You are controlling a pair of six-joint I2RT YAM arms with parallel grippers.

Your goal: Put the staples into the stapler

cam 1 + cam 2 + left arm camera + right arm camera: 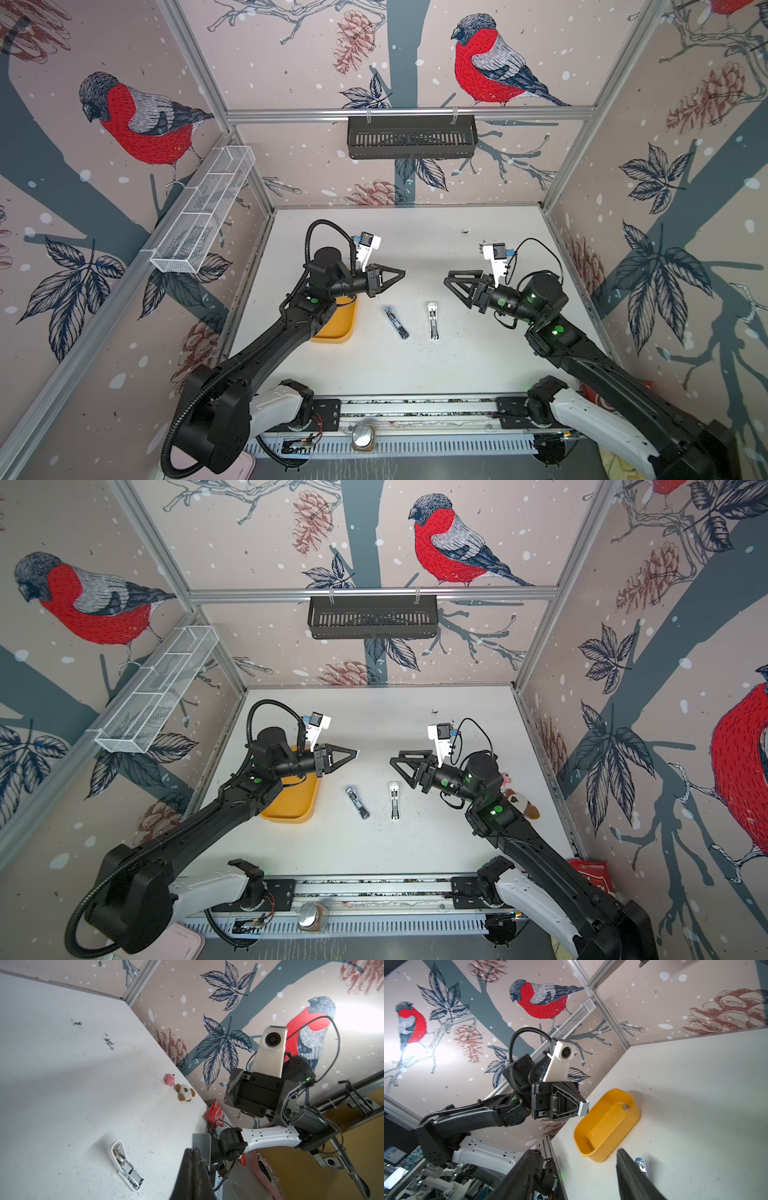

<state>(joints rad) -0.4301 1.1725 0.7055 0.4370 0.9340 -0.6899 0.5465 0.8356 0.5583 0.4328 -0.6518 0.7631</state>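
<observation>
My left gripper (pixel 192 1150) is shut on a short silver-grey strip of staples (pixel 201 1144), raised above the table beside the yellow tray (pixel 337 330); the right wrist view shows the strip (pixel 584 1108) sticking out of its tips. Another small strip (pixel 625 1107) lies inside the tray (pixel 608 1126). Two small stapler bodies lie open on the table between the arms: a white one (pixel 433 320) (pixel 126 1164) and a blue-and-silver one (pixel 396 322) (pixel 641 1164). My right gripper (pixel 446 281) (pixel 575 1151) hovers open and empty, facing the left gripper (pixel 403 272).
Tiny dark specks are scattered round the stapler bodies and at the table's back. A pink toy (pixel 169 1079) and a brown-and-white toy (pixel 186 1093) sit near the right table edge, with a red packet (pixel 216 1113) past it. A black basket (pixel 411 137) and a white mesh basket (pixel 203 208) hang on the walls.
</observation>
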